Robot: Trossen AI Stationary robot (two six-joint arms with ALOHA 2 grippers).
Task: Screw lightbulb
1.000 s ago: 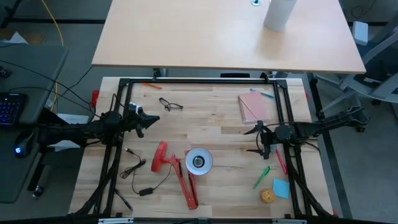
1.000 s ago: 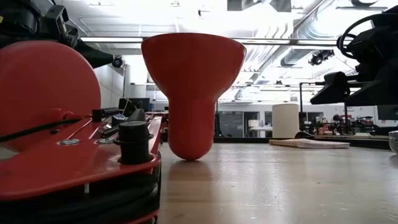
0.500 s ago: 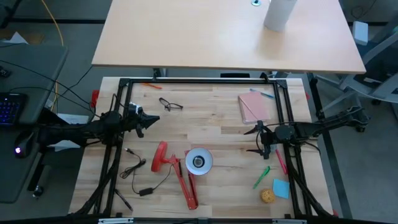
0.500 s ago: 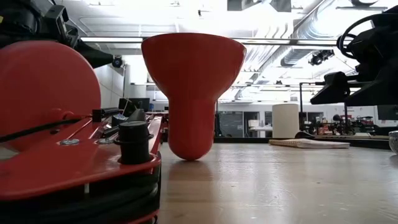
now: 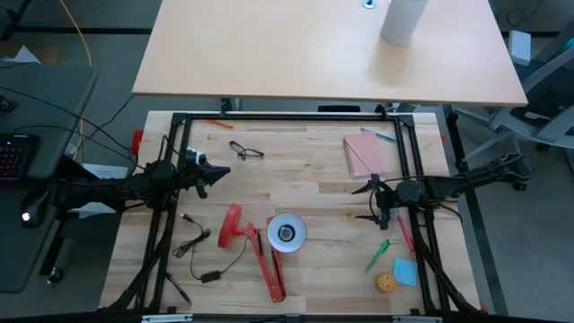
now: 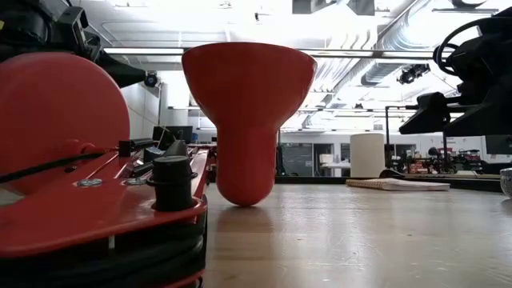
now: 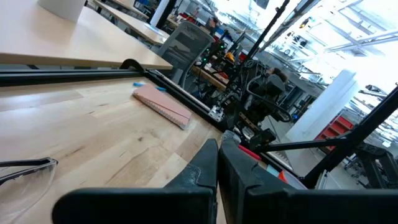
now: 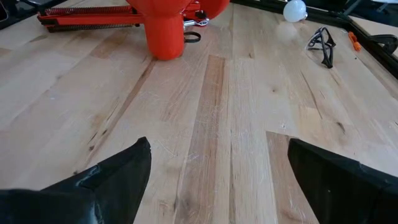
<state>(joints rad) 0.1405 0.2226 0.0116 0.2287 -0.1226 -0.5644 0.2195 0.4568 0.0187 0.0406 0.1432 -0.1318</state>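
While both arms hang over the desk, where is the lightbulb? — editor

Lightbulb lies bare on the wood, free of either pincer, seen in the right wrist view. It sits near the glasses and well apart from the lamp. — photographer

And the lamp itself? — editor

Red, lying flat near the desk's middle, cord trailing off its base. Its shade opens upward in the high view and fills the low view, mouth uppermost. No bulb is screwed in that I can make out. — photographer

What are the arms doing? — editor

Left pincer is closed on nothing, fingers pressed flat together, poised above the wood on the left side, between the glasses and the lamp's base. Right pincer is spread wide and empty on the right side, just below the pink notebook, pointed across the desk toward the lamp. — photographer

Anything else on the boards? — editor

Green pen, blue note and a small tan ball near the right arm. — photographer
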